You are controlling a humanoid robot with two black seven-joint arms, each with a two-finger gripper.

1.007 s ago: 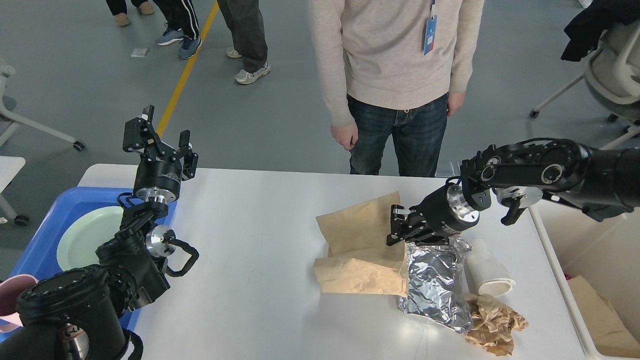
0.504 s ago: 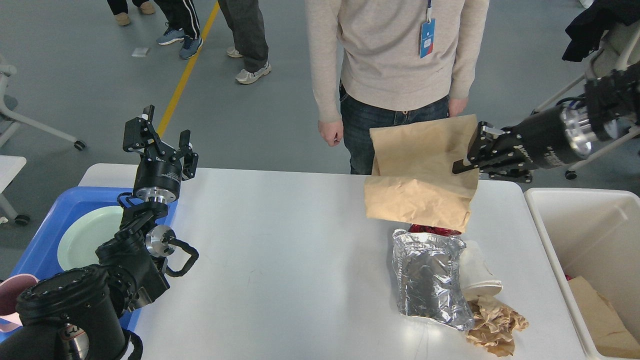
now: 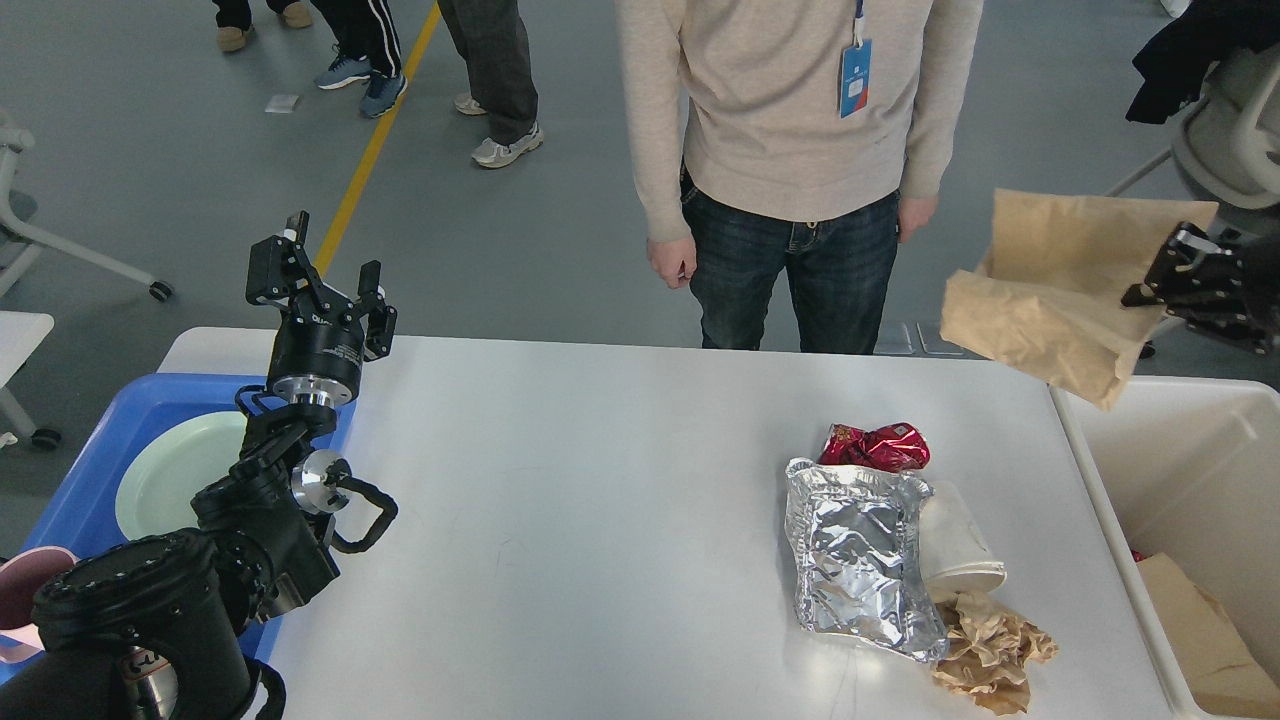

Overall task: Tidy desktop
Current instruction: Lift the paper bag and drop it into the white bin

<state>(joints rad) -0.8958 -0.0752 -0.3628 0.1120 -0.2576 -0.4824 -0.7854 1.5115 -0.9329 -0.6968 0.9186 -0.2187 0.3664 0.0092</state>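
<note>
The white desktop point(image 3: 560, 480) fills the middle of the head view. On its right part lie a silver foil bag point(image 3: 860, 555), a red crumpled wrapper point(image 3: 875, 447), a white paper cup point(image 3: 955, 545) on its side and crumpled brown paper point(image 3: 990, 650). My right gripper point(image 3: 1160, 280) is at the right edge, shut on a brown paper bag point(image 3: 1060, 300) that hangs in the air above the white bin point(image 3: 1180, 470). My left gripper point(image 3: 325, 275) is open and empty, raised above the desktop's far left corner.
A blue tray point(image 3: 85, 480) at the left holds a pale green plate point(image 3: 170, 470) and a pink cup point(image 3: 25, 595). The white bin holds brown paper point(image 3: 1200, 630). A person point(image 3: 790, 150) stands at the desktop's far edge. Office chairs stand at the far right and far left.
My right gripper lifted the brown paper bag off the desktop and carried it right, over the bin. The red wrapper under it came into view. The left arm has not moved.
</note>
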